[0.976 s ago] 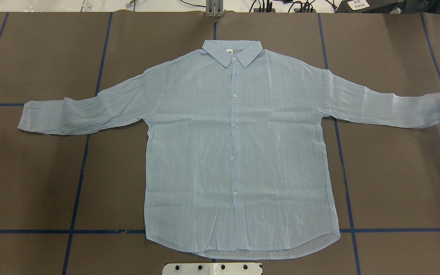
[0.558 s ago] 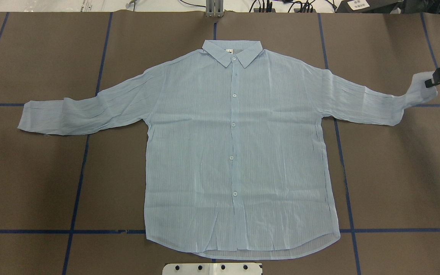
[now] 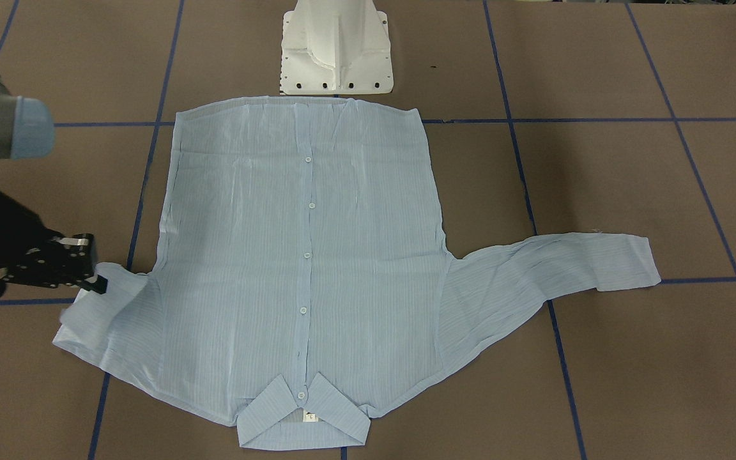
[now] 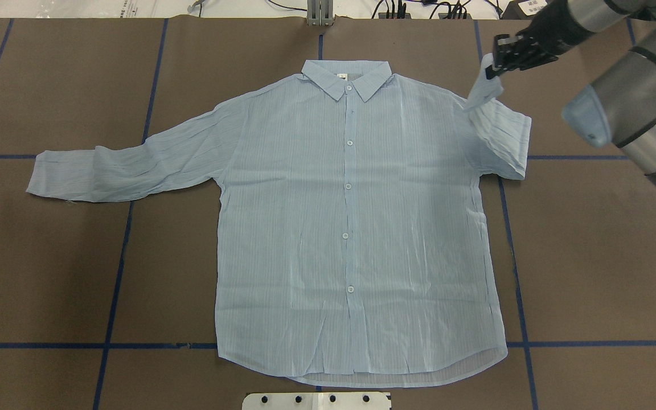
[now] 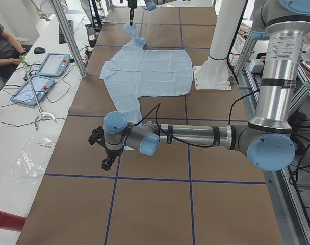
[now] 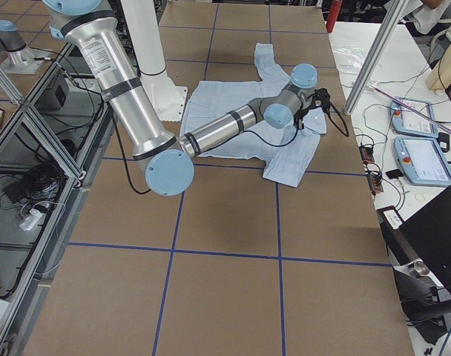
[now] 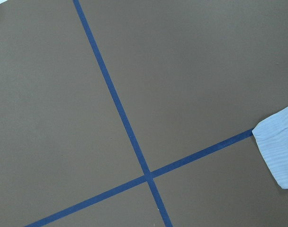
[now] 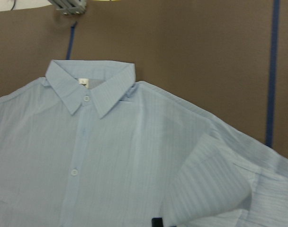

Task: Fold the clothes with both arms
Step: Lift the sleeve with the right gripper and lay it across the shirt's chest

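Note:
The pale blue striped shirt (image 4: 351, 228) lies flat and buttoned on the brown table, collar (image 4: 345, 77) at the far side. My right gripper (image 4: 496, 65) is shut on the right sleeve's cuff (image 4: 484, 88) and holds it raised above the right shoulder, so the sleeve (image 4: 501, 136) is doubled back on itself. It also shows in the front view (image 3: 96, 281). The left sleeve (image 4: 123, 171) lies stretched out flat. My left gripper (image 5: 106, 164) shows only in the left side view, low beyond that sleeve's cuff (image 7: 279, 151); I cannot tell whether it is open.
The white base block (image 4: 316, 400) stands at the near edge just past the shirt hem. Blue tape lines (image 4: 114, 285) cross the table. A metal post (image 4: 319, 11) stands at the far edge. An operators' bench with tablets (image 5: 43, 76) runs along the far side.
My right gripper has carried the cuff from the far right up and inward toward the shoulder. The right sleeve has folded back on itself. The right arm has come into the overhead view.

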Tool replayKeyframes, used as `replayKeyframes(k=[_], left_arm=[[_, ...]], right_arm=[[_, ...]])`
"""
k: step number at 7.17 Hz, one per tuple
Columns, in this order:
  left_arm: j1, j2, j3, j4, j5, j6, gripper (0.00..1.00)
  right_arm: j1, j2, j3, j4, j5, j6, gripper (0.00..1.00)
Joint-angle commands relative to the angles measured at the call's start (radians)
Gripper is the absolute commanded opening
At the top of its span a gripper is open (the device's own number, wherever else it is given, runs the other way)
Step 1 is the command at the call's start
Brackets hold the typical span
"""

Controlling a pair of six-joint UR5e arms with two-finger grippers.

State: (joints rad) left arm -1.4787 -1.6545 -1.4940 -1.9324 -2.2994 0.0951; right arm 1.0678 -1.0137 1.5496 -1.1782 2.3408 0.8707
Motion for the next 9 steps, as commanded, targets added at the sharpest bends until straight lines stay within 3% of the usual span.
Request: replayKeyframes(k=[1, 3, 7, 8, 9], left_arm=[[0.0, 0.001, 0.001, 0.0, 0.0, 0.0, 1.0], [0.0, 0.001, 0.003, 0.001, 0.002, 0.0, 1.0], [0.0, -0.001, -0.002, 0.0, 0.002, -0.002, 1.0], [0.0, -0.005, -0.002, 0.001, 0.002, -0.002, 1.0], [0.0, -0.01, 0.001, 0.001, 0.002, -0.002, 1.0]], right_arm=[[-0.154, 0.179, -0.031, -0.017, -0.159, 0.131, 0.0], [-0.259, 0.279, -0.132, -0.011, -0.268, 0.146, 0.0], [-0.359, 0.522, -0.513, 0.002, -0.331, 0.133, 0.0], [-0.371, 0.57, -0.596, 0.081, -0.383, 0.134, 0.66], [-0.411, 0.573, -0.615, 0.165, -0.49, 0.136, 1.0]])
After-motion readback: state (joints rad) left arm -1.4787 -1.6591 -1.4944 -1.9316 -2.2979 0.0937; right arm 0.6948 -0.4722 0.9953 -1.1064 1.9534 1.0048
